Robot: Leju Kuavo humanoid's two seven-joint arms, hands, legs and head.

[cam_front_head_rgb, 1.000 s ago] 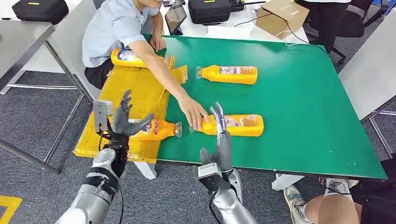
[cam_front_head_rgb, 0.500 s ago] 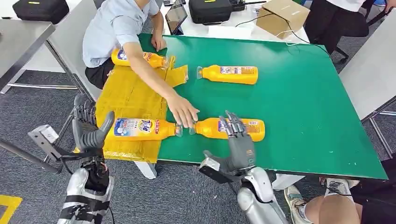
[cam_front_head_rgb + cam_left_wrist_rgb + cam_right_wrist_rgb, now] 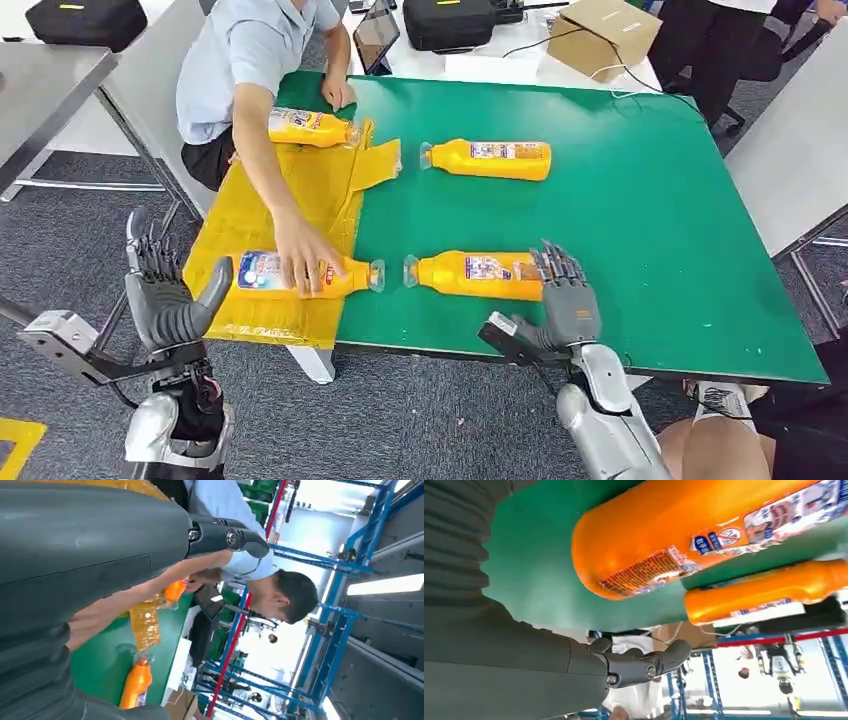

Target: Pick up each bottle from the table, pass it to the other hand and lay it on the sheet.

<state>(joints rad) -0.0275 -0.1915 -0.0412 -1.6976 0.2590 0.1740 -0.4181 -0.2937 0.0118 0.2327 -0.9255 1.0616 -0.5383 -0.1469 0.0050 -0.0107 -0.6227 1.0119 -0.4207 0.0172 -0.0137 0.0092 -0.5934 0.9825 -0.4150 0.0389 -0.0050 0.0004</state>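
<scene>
Bottles, four, orange with printed labels, all lying on their sides. We take the yellow sheet (image 3: 290,200) as our landmark; it covers the left end of the green table (image 3: 640,200).

Item one: near bottle on the sheet (image 3: 300,275), at the sheet's front edge, its cap pointing off toward the bare green. A person's hand (image 3: 310,262) rests on it. We count it as delivered.

Item two: far bottle on the sheet (image 3: 312,128), at the sheet's back edge, next to the seated person (image 3: 250,60). Also delivered, as we judge it.

Item three: near bottle on the table (image 3: 475,275), just off the sheet's front right corner, cap almost touching the cap of item one. Not yet picked up.

Item four: far bottle on the table (image 3: 490,160), just off the sheet's back right corner, well apart from both robot hands. Not yet picked up.

Right hand (image 3: 562,300): fingers spread, holding nothing, at the base end of item three, the end away from the sheet; in the right wrist view that base sits close beside the palm. Whether the fingers touch it we cannot tell.

Left hand (image 3: 170,295): fingers apart and upright, empty, off the table in front of the sheet's front left corner.

Tally: two of four on the sheet, two left. We judge item three to be next, calling for a grasp by the right hand, a pass to the left and a lay-down on the sheet.

Surroundings: a cardboard box (image 3: 603,35) and dark cases on the white table beyond, far from the sheet.
</scene>
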